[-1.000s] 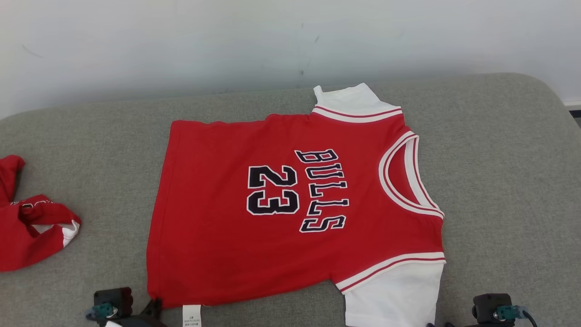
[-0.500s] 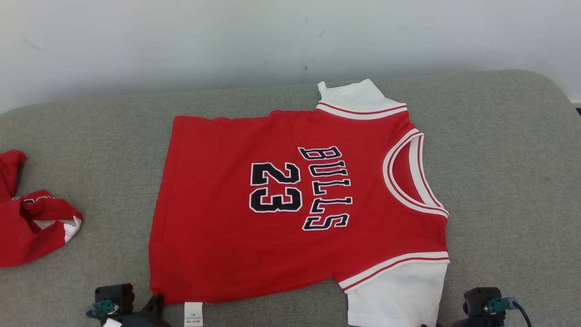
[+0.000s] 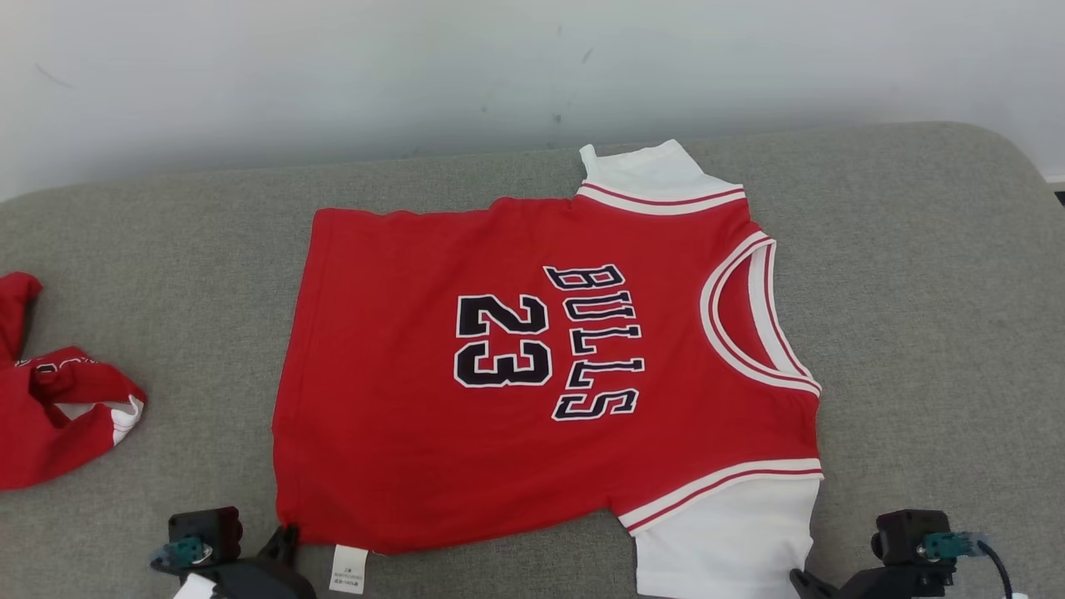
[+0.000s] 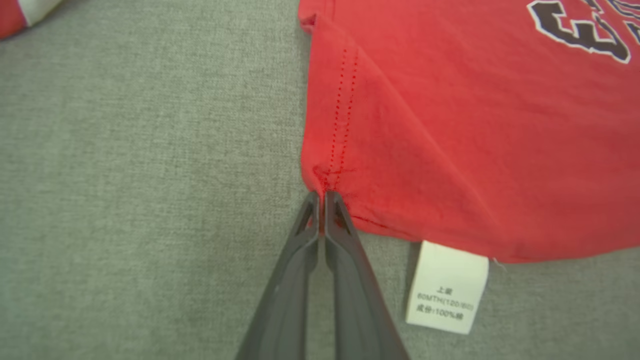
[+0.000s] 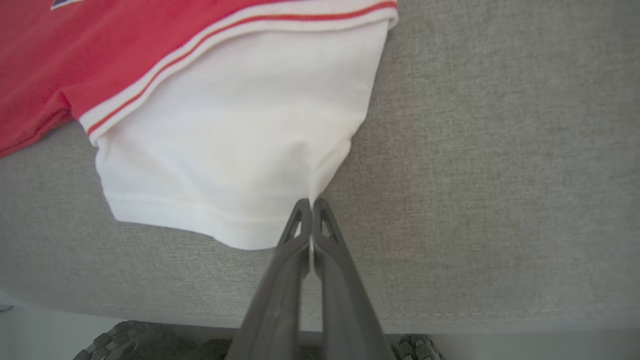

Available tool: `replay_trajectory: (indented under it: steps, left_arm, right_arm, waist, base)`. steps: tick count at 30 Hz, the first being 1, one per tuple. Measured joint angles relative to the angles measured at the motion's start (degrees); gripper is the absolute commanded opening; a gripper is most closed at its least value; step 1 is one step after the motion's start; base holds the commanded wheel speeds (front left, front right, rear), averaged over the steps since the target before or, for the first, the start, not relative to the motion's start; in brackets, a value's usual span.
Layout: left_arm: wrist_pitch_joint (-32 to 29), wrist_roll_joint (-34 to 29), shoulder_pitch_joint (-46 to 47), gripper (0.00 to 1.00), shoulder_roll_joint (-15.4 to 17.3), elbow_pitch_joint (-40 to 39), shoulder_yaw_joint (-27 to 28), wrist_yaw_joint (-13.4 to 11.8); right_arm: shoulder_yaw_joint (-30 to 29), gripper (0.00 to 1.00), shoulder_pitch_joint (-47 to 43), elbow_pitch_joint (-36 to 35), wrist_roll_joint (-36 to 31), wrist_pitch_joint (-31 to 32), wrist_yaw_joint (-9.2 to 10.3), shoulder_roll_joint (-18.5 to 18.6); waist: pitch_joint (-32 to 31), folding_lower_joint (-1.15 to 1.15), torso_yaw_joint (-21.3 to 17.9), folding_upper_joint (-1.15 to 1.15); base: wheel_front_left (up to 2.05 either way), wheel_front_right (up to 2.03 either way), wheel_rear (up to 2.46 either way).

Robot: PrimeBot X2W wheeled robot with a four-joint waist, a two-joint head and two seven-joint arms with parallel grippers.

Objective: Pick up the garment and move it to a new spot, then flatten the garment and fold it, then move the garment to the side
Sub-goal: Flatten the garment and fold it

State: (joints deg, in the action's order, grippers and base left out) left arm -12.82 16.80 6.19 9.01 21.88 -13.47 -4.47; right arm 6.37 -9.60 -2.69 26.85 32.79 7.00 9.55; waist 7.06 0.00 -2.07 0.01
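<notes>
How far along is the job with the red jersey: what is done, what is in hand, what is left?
Done: the jersey lies spread flat, print up, on the grey cushion. In hand: the left jaws are shut on its hem corner and the right jaws on the edge of the white sleeve, likely to start a fold. Left: no fold is made yet, and it is not moved aside.
</notes>
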Motion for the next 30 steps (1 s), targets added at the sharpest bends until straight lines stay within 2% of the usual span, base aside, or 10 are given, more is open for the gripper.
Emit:
replay_trajectory:
  steps: [5, 16, 23, 30]
  left_arm:
    - [1.29, 1.47, 0.01, 0.0, -0.23, -1.78, 1.64, -0.36]
    - [3.63, -0.01, 0.37, 0.0, -1.33, -6.78, 3.63, -1.81]
    - [3.83, -0.75, 0.1, 0.0, -1.86, -9.82, 4.55, -2.09]
    - [1.46, -0.8, -4.19, 0.0, -1.49, -12.23, 4.58, -2.1]
  right_arm:
    - [-2.76, 0.0, -0.71, -5.34, 0.57, -0.66, 0.05, 0.38]
    - [-7.69, 0.0, -0.54, -14.15, 0.46, -2.12, 0.07, 1.59]
    - [-8.21, 0.0, -1.29, -18.3, 0.69, -2.0, 0.07, 1.09]
    - [-8.44, 0.0, -7.6, -20.09, 1.4, 0.81, 0.12, 0.85]
  waist:
    - [-0.3, 0.01, -0.32, 0.01]
    - [-1.3, 0.01, -0.79, 0.0]
    - [-1.82, 0.01, -0.59, 0.0]
    - [-1.87, -0.01, -0.37, -0.01]
  base:
    - [0.0, 0.0, 0.0]
    - [0.0, 0.0, 0.0]
    - [0.0, 0.0, 0.0]
    - [0.0, 0.0, 0.0]
